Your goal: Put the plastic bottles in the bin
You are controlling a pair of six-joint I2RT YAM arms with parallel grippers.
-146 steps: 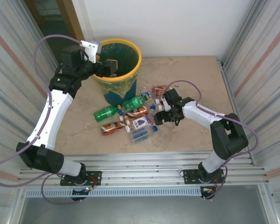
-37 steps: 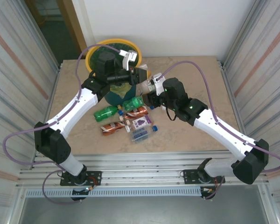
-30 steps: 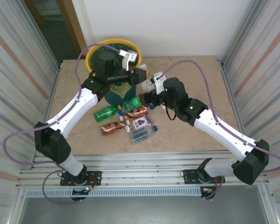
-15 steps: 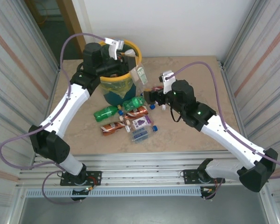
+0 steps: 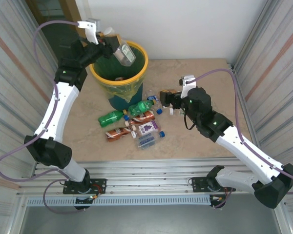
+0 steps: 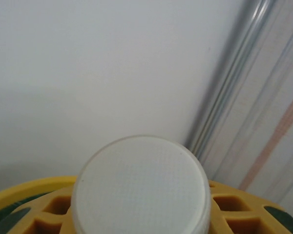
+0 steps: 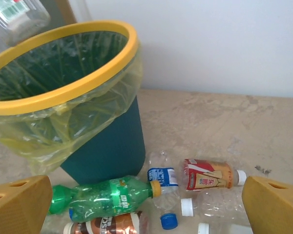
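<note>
The left gripper (image 5: 112, 45) is raised above the round waste bin (image 7: 63, 90), which has a thick yellow rim, a dark teal body and a crinkled, translucent yellow-green bag liner (image 7: 49, 131). This gripper is clenched on a crushed clear plastic bottle (image 5: 123, 52), which is held tilted over the bin's mouth. A white label with green and red marks is carried by that bottle, its print too small to be read. In the left wrist view, a round white matt end (image 6: 139, 187) of the held bottle is seen above the gripper's yellow latticed frame (image 6: 29, 192); whether it is cap or base cannot be told. The right gripper (image 5: 167, 102) is released, its tan fingers (image 7: 19, 204) spread wide, high over the beige marble-patterned table (image 5: 88, 141). The other bottles lie on their sides near the bin's foot. Noted are a ribbed green bottle with an orange cap (image 7: 105, 197), a clear bottle with a blue label (image 7: 162, 176) and an orange-tinted bottle with a red label and white cap (image 7: 207, 175). Also noted are a brown bottle (image 7: 107, 225) with white lettering cut off by the frame, a purple-labelled bottle (image 5: 147, 127) and a blue cap (image 7: 168, 221). No brand name can be read.
</note>
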